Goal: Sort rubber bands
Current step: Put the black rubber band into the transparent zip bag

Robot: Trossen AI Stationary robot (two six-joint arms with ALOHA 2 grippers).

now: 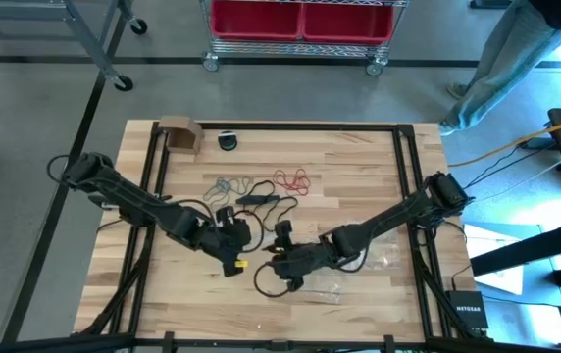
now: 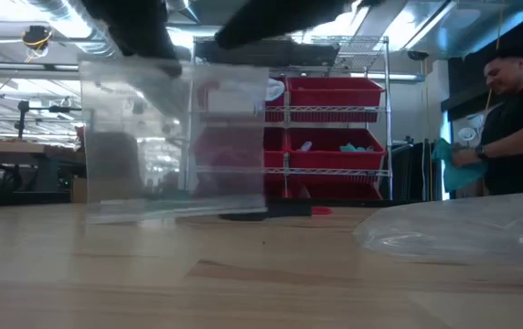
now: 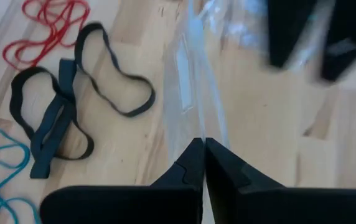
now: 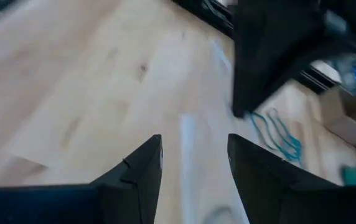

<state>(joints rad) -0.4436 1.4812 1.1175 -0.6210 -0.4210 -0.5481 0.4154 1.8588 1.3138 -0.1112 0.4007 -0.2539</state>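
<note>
Rubber bands are lying loose on the wooden tabletop (image 1: 359,157) in three clusters: a teal one (image 1: 224,184), a black one (image 1: 258,195) and a red one (image 1: 293,180), side by side across the middle of the surface. The only writing that is reading clearly is "NETGEAR" on a small dark box (image 1: 466,314) off the tabletop's edge beside the right arm.

All three clusters are sitting just beyond the two grippers, on the far side of them from the tabletop's front edge, and neither gripper is touching any band. In the left wrist view the black bands (image 3: 72,106) are lying next to a clear plastic bag (image 3: 193,93), with red loops (image 3: 44,28) and teal loops (image 3: 0,168) near them.

The left gripper (image 3: 203,162) is pinching fully together on the edge of that clear bag, holding it up from the surface; the low view is showing the bag (image 2: 175,137) hanging upright. The right gripper (image 4: 193,168) is standing partly apart just beside the left one, its fingers straddling a strip of clear plastic; whether it is gripping that plastic I cannot tell. Another clear bag (image 2: 463,228) is lying flat nearby.
</note>
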